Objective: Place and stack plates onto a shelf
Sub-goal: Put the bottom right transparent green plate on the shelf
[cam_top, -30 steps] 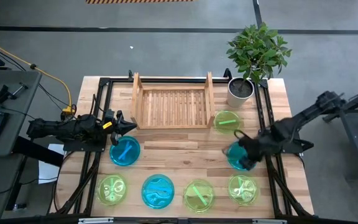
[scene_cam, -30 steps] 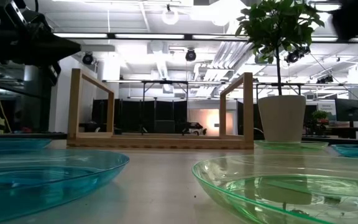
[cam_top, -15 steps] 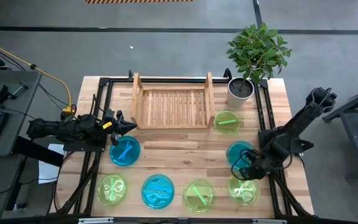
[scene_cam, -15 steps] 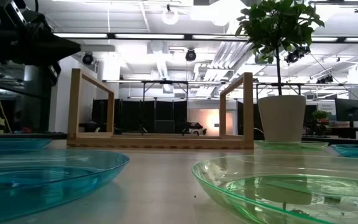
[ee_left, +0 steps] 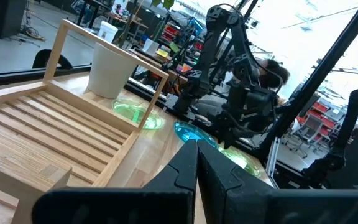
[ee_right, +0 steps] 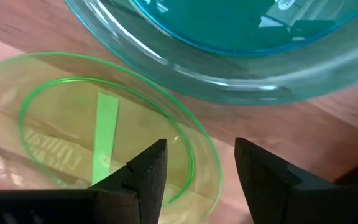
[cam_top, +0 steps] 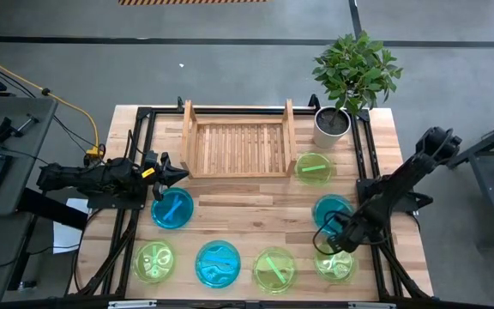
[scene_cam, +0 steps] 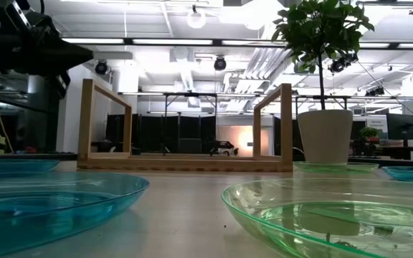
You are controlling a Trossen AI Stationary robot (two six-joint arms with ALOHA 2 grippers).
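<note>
Right gripper (cam_top: 326, 246) hangs low over the near right green plate (cam_top: 334, 262), jaws part open, straddling its rim right beside the blue plate (cam_top: 331, 210). Nothing's on the shelf (cam_top: 237, 142) yet; all seven plates sit on the worktop. Risk: those slick thin rims sit close together, so closing could pinch or nudge the blue one instead. Left gripper (cam_top: 178, 176) waits, jaws closed on nothing.

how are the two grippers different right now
The left gripper is shut, with nothing between its fingers; the right gripper stands open. The left one waits by the shelf's left end, above a blue plate; the right one is low over the green plate at the table's front right corner. Neither holds anything.
</note>
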